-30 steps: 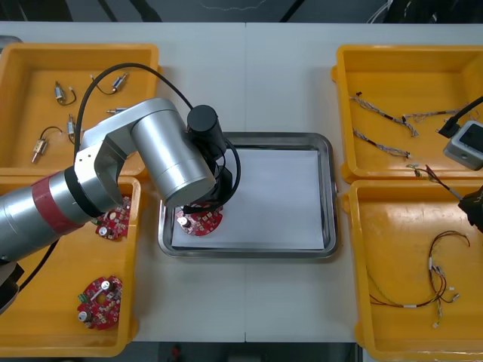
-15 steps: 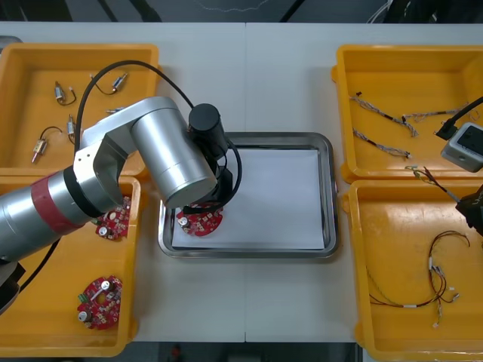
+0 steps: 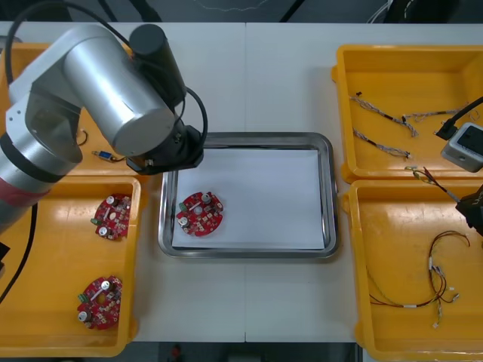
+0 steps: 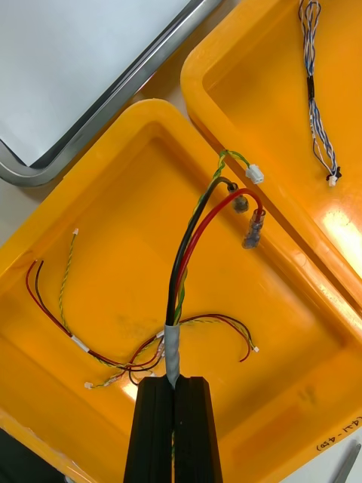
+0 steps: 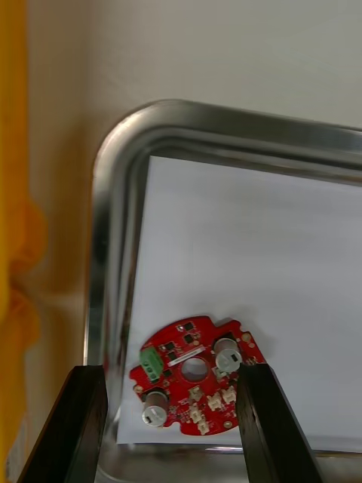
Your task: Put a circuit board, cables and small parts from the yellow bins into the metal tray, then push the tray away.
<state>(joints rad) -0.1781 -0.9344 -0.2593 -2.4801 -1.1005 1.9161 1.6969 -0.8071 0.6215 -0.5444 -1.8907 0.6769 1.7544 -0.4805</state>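
Left pincer (image 5: 170, 368) lifted off round red board (image 3: 200, 213); right pincer (image 4: 177, 381) grips taped cable (image 4: 185, 260)

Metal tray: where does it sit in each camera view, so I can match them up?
Front view: metal tray mid-table, between the yellow bins.
Left wrist view: its rounded corner beyond the open left gripper.
Right wrist view: one corner past the yellow bins, far from the right gripper, shut on a cable.
Shared landmark: the white sheet inside it.
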